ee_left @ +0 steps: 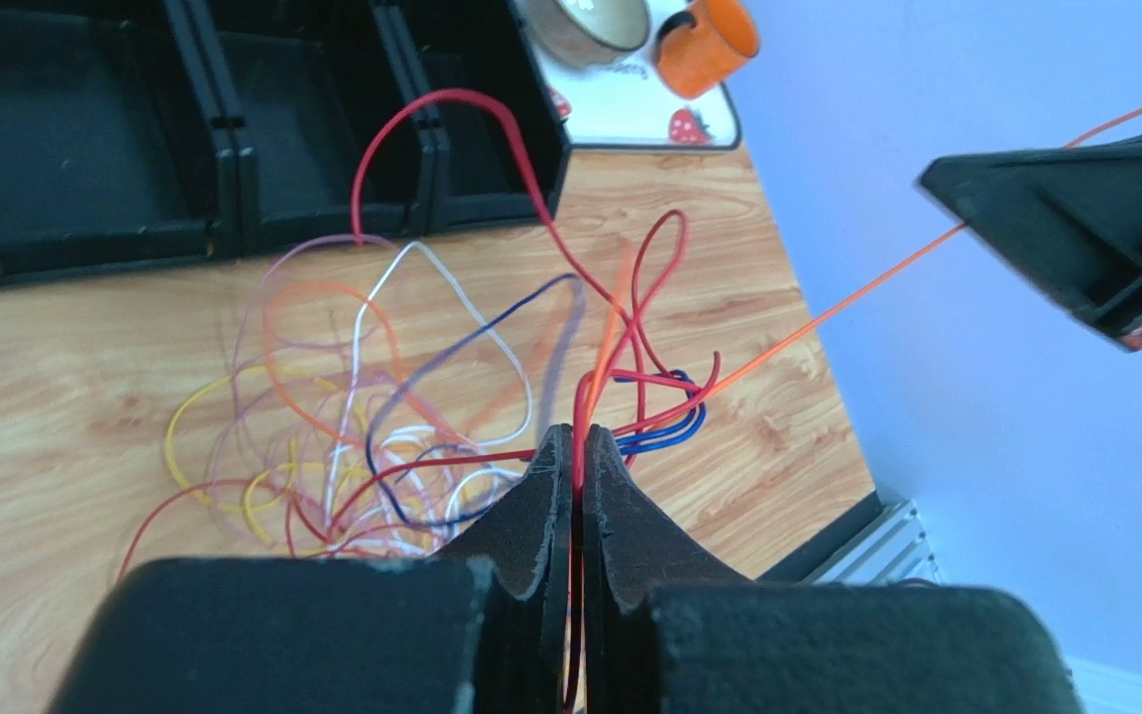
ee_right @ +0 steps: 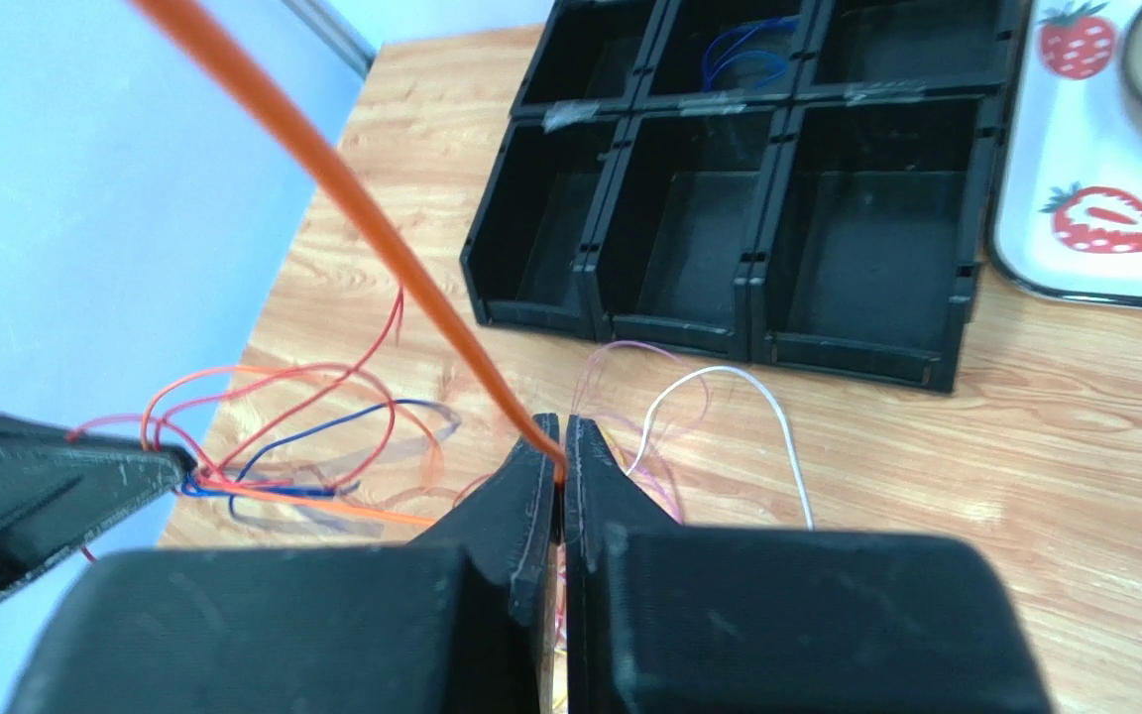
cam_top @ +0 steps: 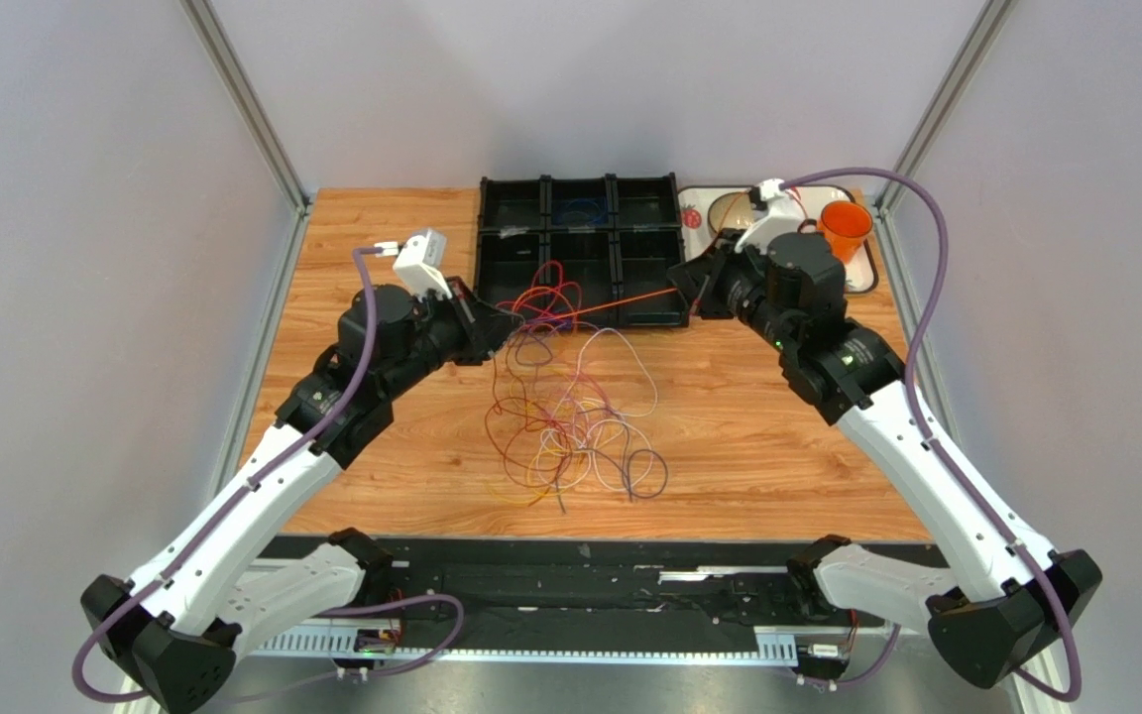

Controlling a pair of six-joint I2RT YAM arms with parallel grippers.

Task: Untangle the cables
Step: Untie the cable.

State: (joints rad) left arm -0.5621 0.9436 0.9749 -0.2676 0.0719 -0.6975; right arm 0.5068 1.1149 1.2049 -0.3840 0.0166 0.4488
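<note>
The cables (cam_top: 570, 424) lie in a loose tangle of red, purple, white, yellow and blue loops on the wooden table, in front of the arms. My left gripper (cam_top: 515, 325) hangs over the tangle's far left edge. In the left wrist view this gripper (ee_left: 580, 444) is shut on a red strand and an orange one that run between its jaws. One orange cable (cam_top: 614, 304) stretches taut above the table to my right gripper (cam_top: 693, 286). In the right wrist view that gripper (ee_right: 561, 435) is shut on the orange cable (ee_right: 384, 238).
A black tray of six bins (cam_top: 580, 223) stands at the table's far edge; a blue cable (ee_right: 734, 52) lies in one far bin. To its right a white strawberry tray (cam_top: 863, 271) carries a bowl (cam_top: 734, 208) and an orange cup (cam_top: 844, 228).
</note>
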